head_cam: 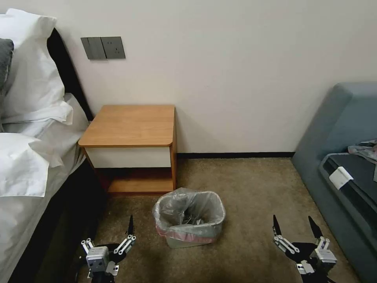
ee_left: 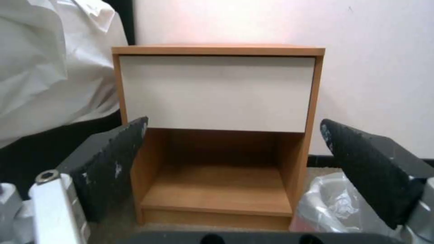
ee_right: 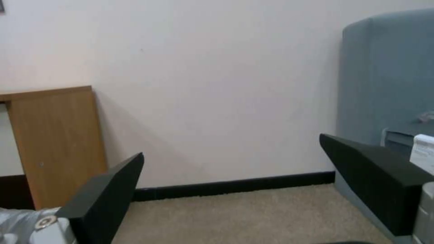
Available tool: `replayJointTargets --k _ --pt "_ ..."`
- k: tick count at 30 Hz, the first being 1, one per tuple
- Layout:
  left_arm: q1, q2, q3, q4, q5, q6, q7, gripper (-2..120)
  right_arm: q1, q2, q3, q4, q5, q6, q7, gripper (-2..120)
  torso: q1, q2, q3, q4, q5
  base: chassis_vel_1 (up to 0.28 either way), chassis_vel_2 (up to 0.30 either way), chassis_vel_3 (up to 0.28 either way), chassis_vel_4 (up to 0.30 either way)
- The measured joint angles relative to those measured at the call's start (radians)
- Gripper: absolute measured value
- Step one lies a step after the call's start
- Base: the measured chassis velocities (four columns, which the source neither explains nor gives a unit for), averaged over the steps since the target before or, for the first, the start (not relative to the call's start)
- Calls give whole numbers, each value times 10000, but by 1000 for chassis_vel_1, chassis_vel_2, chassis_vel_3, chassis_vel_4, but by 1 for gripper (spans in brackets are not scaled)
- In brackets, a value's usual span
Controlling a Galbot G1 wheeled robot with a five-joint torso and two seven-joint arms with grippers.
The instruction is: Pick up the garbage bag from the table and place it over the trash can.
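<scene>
Hanging low over the carpet (head_cam: 251,184) at the near edge of the head view, the left gripper (head_cam: 112,239) and right gripper (head_cam: 294,230) sit well apart on either side of the can (head_cam: 189,236), each with its jaws spread wide and nothing between them. That empty-handed, symmetrical pose reads as arms pulled clear of finished work rather than arms reaching for something. Between them and a little farther off, the bag (head_cam: 184,214) already lines the can: its wrinkled grey film rises above the rim all round, folds down over the outside, and shows a pinkish-red band draped across the near wall, while the loose middle sags into the bin. It looks seated evenly, which is probably why neither gripper grips it. The bag lies ahead of both sets of jaws, touching neither; from the left wrist view a crumpled edge of it (ee_left: 330,203) shows just beside one open finger, near the foot of the desk (ee_left: 217,135). Beyond the can stands the desk (head_cam: 129,125), its wooden top bare, with the bed (head_cam: 35,157) against its left side. On the right, a grey-blue sofa (head_cam: 341,157) stands well apart from the can. Judging by this, the placing step appears done.
</scene>
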Motion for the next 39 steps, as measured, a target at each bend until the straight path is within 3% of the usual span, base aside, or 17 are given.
replayJointTargets --k 39 --pt "-54 20 24 33 -28 49 -23 100 43 -8 -12 11 -20 -75 18 100 0 0 0 0 0 0 0 0 0"
